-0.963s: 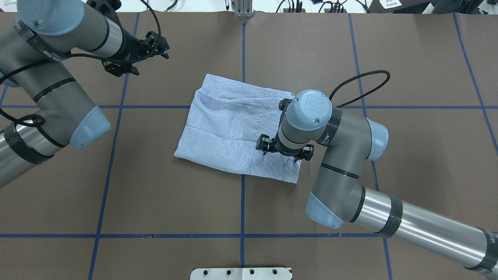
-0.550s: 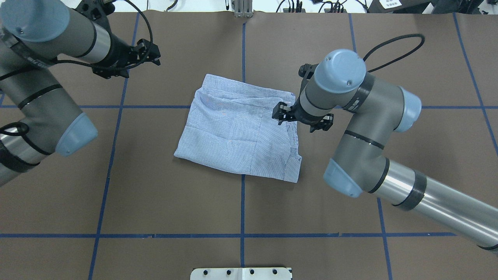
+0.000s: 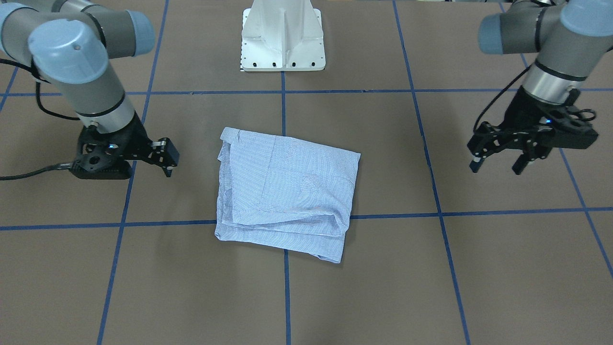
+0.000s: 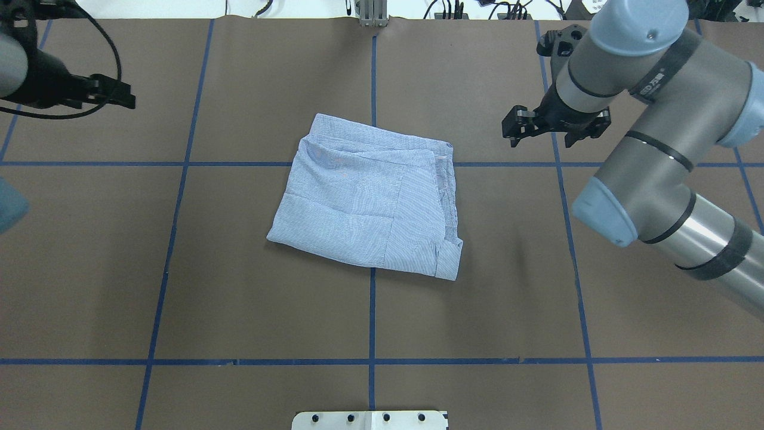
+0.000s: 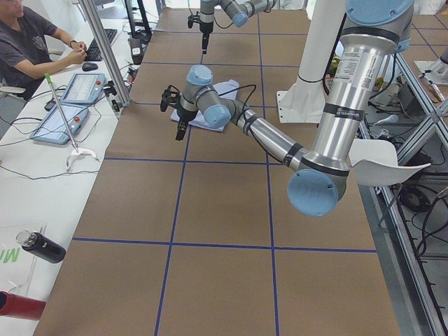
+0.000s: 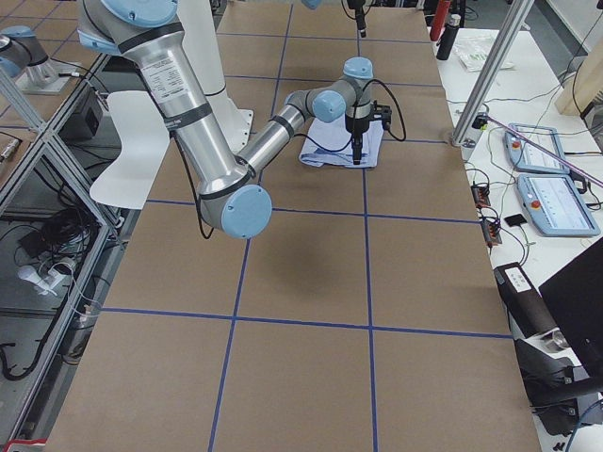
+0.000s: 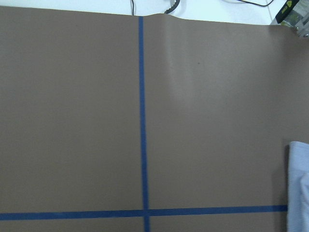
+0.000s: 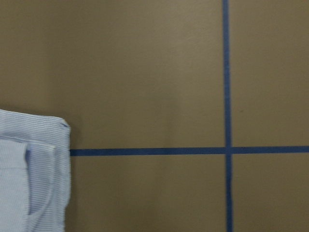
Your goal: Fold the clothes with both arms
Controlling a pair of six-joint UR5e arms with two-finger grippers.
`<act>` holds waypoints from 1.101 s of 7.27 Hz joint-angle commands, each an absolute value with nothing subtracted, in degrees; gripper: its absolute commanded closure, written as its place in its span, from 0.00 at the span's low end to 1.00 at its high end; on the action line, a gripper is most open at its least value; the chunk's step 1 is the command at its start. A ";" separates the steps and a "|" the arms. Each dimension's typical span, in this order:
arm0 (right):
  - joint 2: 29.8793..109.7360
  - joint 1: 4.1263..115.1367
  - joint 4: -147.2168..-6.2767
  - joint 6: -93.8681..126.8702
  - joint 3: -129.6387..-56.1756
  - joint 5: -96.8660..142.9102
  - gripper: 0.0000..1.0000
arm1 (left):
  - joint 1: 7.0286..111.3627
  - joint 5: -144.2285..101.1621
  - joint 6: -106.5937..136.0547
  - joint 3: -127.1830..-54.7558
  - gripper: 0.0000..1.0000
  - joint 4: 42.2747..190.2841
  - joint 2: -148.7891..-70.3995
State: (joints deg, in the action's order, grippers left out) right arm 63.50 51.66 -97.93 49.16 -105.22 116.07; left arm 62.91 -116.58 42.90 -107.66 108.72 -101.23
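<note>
The clothes are one light blue-and-white striped shirt, lying folded into a rough rectangle at the table's centre. Nothing touches it. My right gripper hovers open off the shirt's far right corner, above a blue tape line; in the front view it is at the left. My left gripper hangs open and empty, far out on the other side. The left wrist view shows only the shirt's edge, and the right wrist view one shirt corner. Neither wrist view shows fingers.
Blue tape lines cross the brown table cover. The white pedestal base stands at the robot's side of the table. A person sits at a side desk with control tablets. More tablets lie on the opposite desk.
My right gripper has lifted off the shirt's right half and swung away to the far right. My left gripper has drawn back further left. The shirt has not moved.
</note>
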 commanded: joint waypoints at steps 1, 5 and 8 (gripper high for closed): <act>70.37 60.34 -98.97 33.39 -106.44 120.47 0.00 | 76.04 -123.26 23.97 -103.13 0.00 108.98 -96.51; 83.30 78.89 -98.88 2.42 -102.85 130.14 0.00 | 92.43 -128.23 -11.17 -91.68 0.00 109.77 -94.84; 85.08 82.18 -98.26 2.46 -100.74 129.64 0.00 | 93.43 -128.41 -13.54 -90.63 0.00 109.78 -92.64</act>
State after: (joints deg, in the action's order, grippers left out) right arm 84.62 81.34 -98.48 2.74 -102.26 129.96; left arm 93.23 -128.50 -12.89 -91.78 109.82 -93.43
